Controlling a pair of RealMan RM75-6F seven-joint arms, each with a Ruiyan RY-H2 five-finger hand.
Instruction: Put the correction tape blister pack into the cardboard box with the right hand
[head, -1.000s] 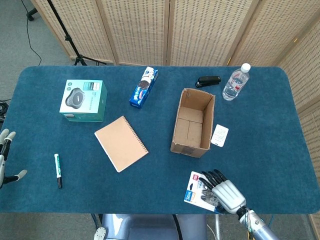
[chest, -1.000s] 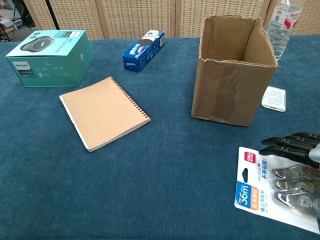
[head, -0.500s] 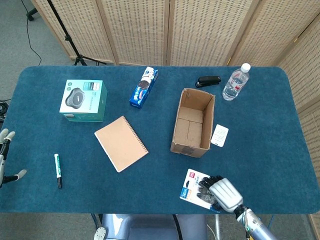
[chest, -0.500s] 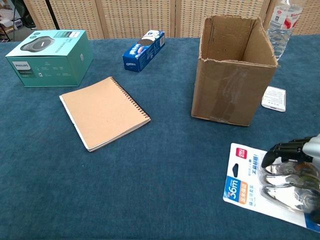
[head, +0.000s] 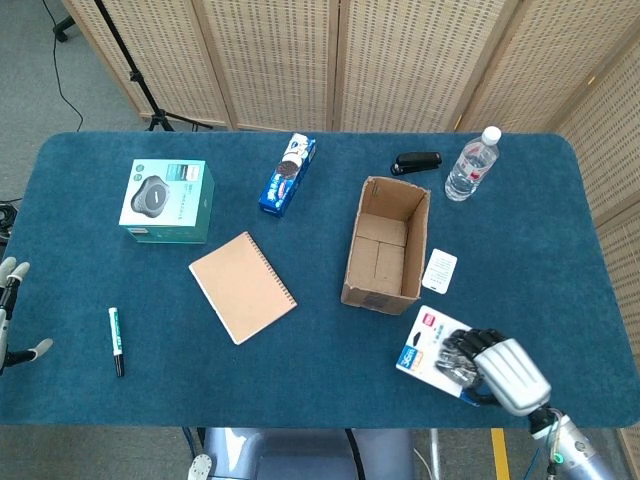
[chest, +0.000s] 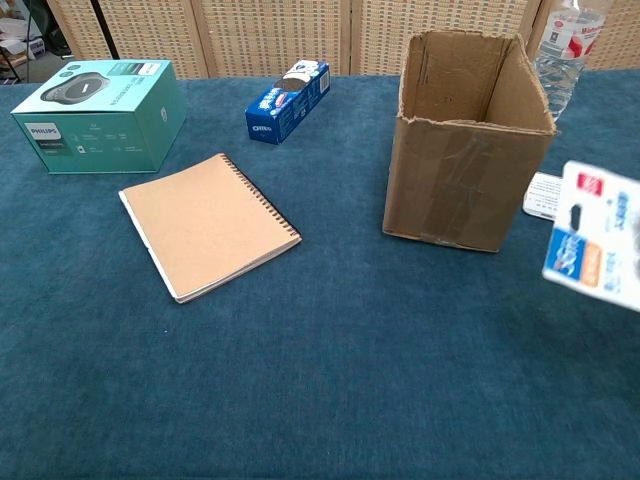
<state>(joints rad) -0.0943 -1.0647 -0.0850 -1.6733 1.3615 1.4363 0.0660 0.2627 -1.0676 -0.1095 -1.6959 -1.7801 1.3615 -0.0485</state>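
Observation:
My right hand (head: 495, 366) grips the correction tape blister pack (head: 430, 344) and holds it off the table, in front of and to the right of the cardboard box (head: 385, 245). In the chest view the blister pack (chest: 597, 237) hangs at the right edge, level with the cardboard box (chest: 468, 145); the hand itself is out of that frame. The box stands upright with its top open and nothing visible inside. My left hand (head: 10, 310) stays at the far left edge of the table, fingers apart, holding nothing.
A tan spiral notebook (head: 242, 286), a teal Philips box (head: 167, 201), an Oreo pack (head: 287, 175), a marker (head: 115, 341), a black stapler (head: 416, 162), a water bottle (head: 471, 165) and a small white card (head: 439, 270) beside the box lie on the blue table (head: 200, 380).
My right hand closed on the blister pack, lifted it off the table and carried it right and toward the box. The left hand has not moved.

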